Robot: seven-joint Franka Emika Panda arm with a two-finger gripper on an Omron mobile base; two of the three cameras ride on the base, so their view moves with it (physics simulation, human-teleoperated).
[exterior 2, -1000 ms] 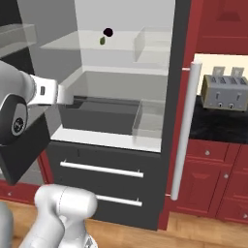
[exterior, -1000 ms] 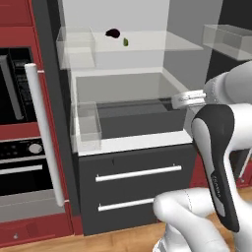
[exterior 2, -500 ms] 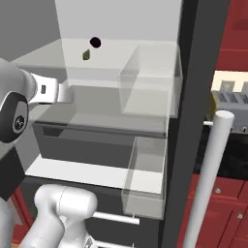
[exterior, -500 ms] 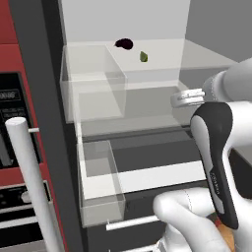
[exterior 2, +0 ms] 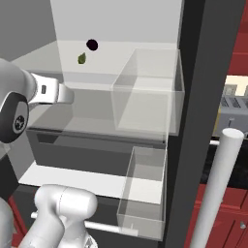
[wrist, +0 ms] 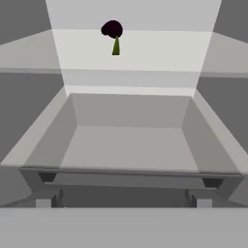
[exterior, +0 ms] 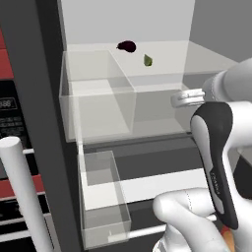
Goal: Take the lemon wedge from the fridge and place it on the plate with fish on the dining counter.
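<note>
Item 1: the tall dark grey fridge [exterior: 34, 98], standing open, white inside. From my remote seat I log its upper white shelf [exterior: 206, 56] as carrying two things only. The tiny yellow-green lemon wedge [exterior: 147, 60] sits toward the front edge, loose on the shelf, in no bin. The small dark roundish lump [exterior: 127, 47] lies just beside it, at about 10 o'clock from the wedge in the left base view and at 1 o'clock in the right base view. In the hand view the wedge [wrist: 116, 46] is at 12 o'clock, directly below the lump.

Item 2: clear plastic door bin, upper [exterior: 93, 93]; I see nothing inside it.

Item 3: clear plastic door bin, lower [exterior: 106, 206]; likewise nothing visible in it.

Item 4: wide clear drawer [wrist: 128, 145] below the shelf; its floor looks bare.

Item 5: long pale bar handle [exterior 2: 215, 189], at 4 o'clock in the right base view.

Item 6: the gripper; the arm's wrist reaches toward the shelf level, and its fingers stand wide open.
</note>
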